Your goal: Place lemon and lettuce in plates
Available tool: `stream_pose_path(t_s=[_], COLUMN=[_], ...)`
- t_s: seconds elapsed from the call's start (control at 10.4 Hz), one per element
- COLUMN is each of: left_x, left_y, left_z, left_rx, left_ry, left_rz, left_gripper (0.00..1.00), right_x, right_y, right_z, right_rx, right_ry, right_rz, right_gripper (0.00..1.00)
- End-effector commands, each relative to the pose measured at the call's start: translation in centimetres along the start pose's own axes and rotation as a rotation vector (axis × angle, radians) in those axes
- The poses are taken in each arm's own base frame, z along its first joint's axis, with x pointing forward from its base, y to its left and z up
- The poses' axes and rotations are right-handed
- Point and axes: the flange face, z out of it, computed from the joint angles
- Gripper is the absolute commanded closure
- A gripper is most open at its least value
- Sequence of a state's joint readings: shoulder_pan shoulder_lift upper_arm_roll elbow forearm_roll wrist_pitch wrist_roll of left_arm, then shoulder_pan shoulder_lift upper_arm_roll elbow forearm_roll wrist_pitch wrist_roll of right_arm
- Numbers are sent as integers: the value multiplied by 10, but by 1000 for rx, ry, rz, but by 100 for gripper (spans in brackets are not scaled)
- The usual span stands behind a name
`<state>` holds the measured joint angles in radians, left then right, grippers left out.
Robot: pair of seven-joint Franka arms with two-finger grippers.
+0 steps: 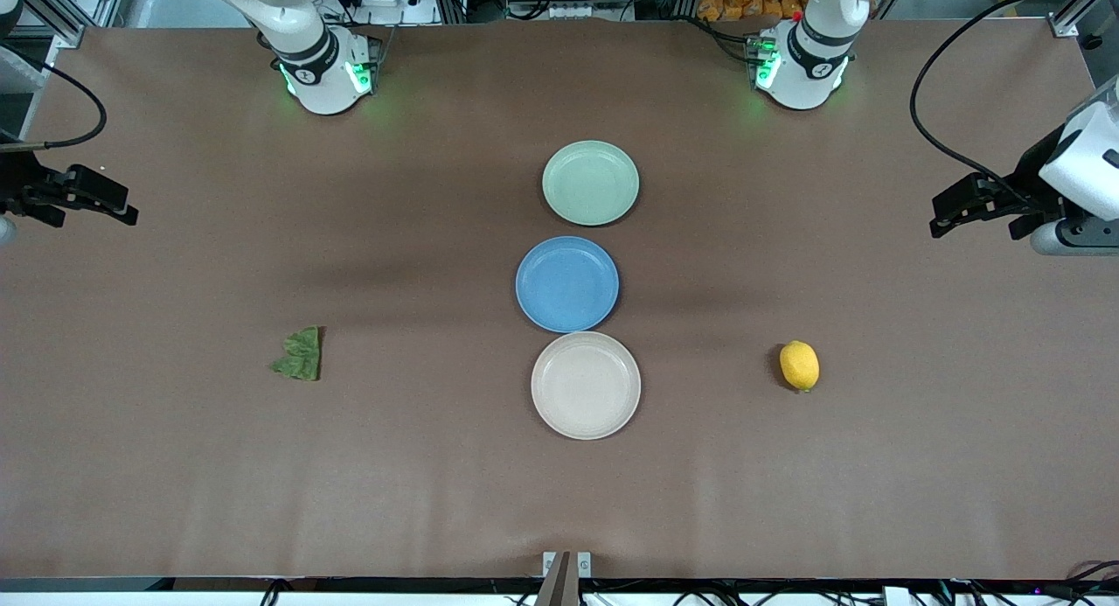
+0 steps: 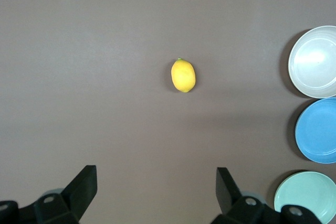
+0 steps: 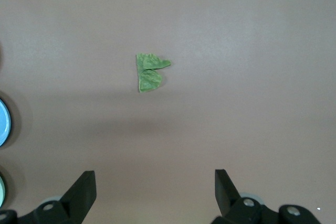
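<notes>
The yellow lemon (image 1: pixel 799 365) lies on the brown table toward the left arm's end; it also shows in the left wrist view (image 2: pixel 183 75). The dark green lettuce (image 1: pixel 300 355) lies toward the right arm's end and shows in the right wrist view (image 3: pixel 150 72). The mint green plate (image 1: pixel 590 183) and the beige plate (image 1: pixel 586 385) lie mid-table, both empty. My left gripper (image 1: pixel 937 214) hangs open and empty, high over the table's edge at its end (image 2: pixel 156 174). My right gripper (image 1: pixel 129 205) hangs open and empty, high over its own end (image 3: pixel 155 177).
A blue plate (image 1: pixel 566 283) lies between the mint and beige plates, touching or nearly touching the beige one. The three plates form a line down the table's middle. A black cable (image 1: pixel 940 107) loops over the table near the left gripper.
</notes>
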<state>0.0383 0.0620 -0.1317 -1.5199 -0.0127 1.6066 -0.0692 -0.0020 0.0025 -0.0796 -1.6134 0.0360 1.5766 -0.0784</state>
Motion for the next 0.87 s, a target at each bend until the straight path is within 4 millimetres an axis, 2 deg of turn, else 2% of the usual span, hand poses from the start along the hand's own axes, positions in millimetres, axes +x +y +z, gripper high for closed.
stream_pose_path(t_s=[0.0,0.39,0.77], left_x=[0,0,4], left_y=[-3,-3,-6], left_z=[-2,-2,6], left_rx=[0,0,18], left_ry=[2,2,-11], left_rz=[20,19,19], left_gripper=[0,0,0], right_x=[-3,0,15], right_y=[0,0,0], right_z=[-2,2,28], right_rx=[2,1,-1], right_ry=[-7,-8,-31], right_rz=[17,17,17], right_gripper=[0,0,0])
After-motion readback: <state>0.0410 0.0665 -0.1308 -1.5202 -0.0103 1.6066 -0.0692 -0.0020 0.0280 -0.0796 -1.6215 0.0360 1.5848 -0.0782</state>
